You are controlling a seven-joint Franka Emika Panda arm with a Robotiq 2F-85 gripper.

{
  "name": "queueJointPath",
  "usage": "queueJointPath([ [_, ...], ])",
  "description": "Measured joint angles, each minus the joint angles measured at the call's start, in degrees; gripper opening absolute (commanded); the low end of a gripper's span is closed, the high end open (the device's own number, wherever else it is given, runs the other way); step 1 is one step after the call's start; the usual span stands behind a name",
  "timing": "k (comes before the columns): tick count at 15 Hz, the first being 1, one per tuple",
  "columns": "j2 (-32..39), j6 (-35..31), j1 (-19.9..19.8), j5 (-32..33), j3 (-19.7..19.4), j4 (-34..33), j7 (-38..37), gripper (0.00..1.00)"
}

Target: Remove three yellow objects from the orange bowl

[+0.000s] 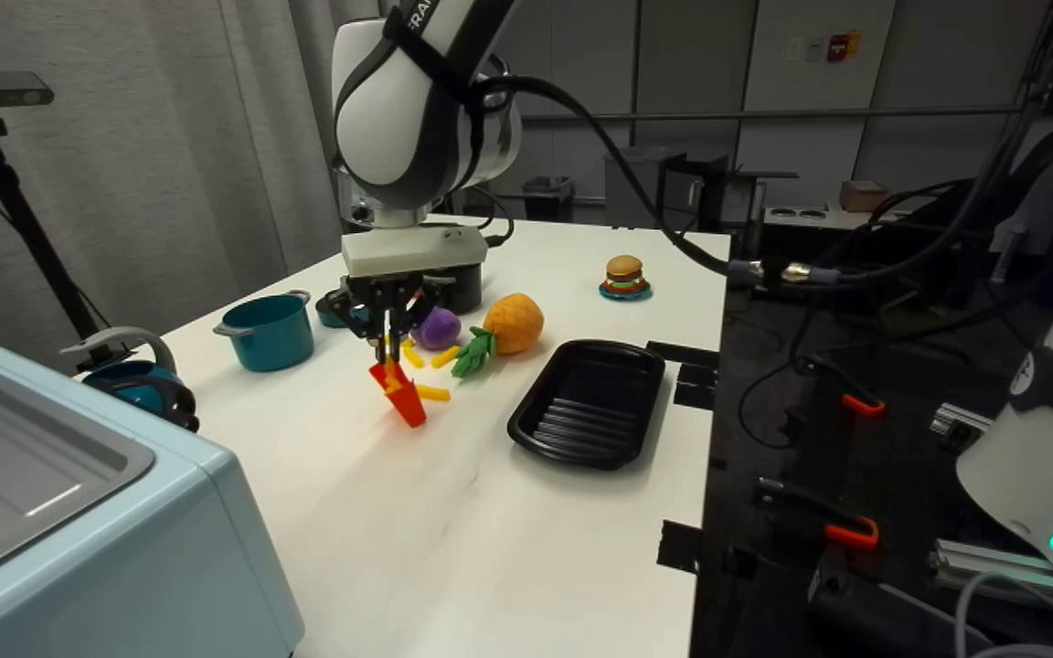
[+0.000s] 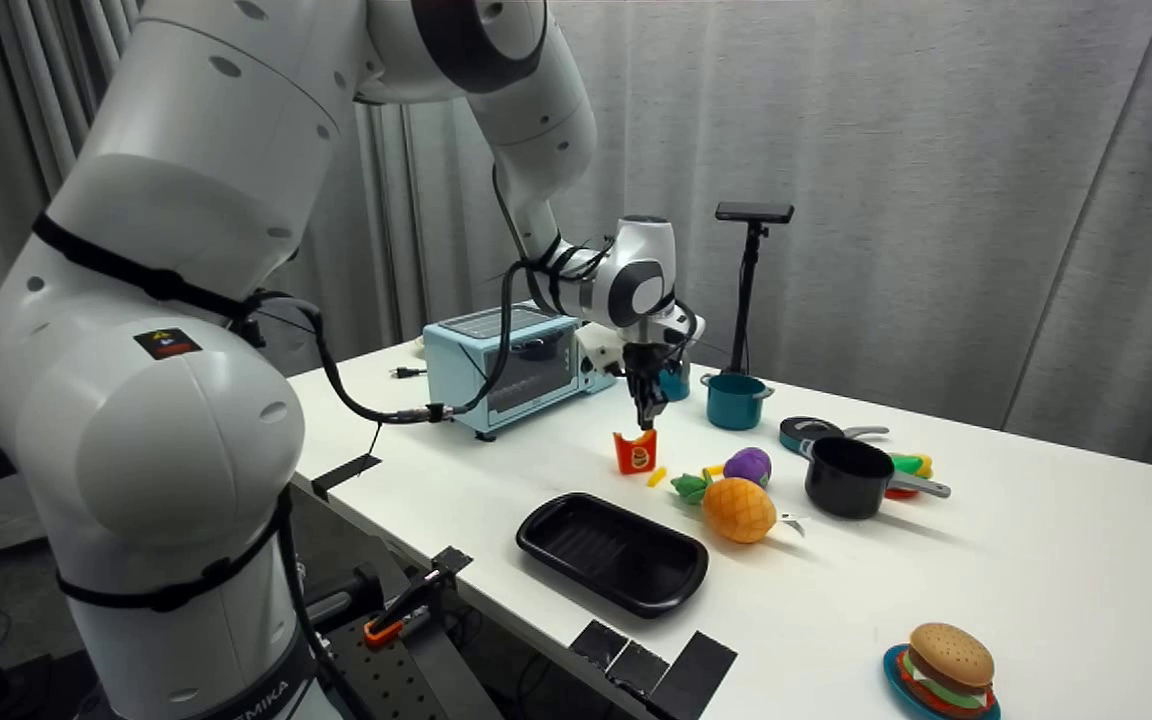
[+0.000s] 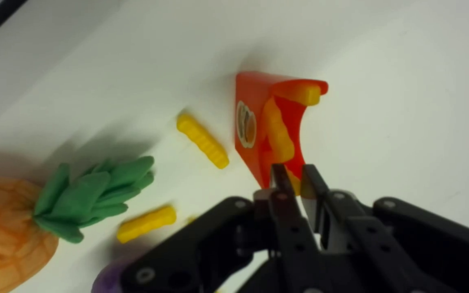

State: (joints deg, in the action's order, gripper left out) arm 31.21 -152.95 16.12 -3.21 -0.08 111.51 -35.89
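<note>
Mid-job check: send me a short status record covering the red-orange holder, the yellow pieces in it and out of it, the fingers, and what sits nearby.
Container: red-orange holder, on the table
Inside: at least two yellow pieces
Outside: at least three loose yellow pieces, on the table
Fingers: closed at the holder's mouth, another yellow piece showing between the tips
Grip: cannot tell for certain
Nearby: toy pineapple, purple toy, black tray
</note>
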Motion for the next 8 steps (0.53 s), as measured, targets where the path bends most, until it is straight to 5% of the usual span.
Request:
queueJointPath([
  [8, -0.42, 0.0, 0.3, 0.0, -0.02, 1.45, -0.2, 0.03],
])
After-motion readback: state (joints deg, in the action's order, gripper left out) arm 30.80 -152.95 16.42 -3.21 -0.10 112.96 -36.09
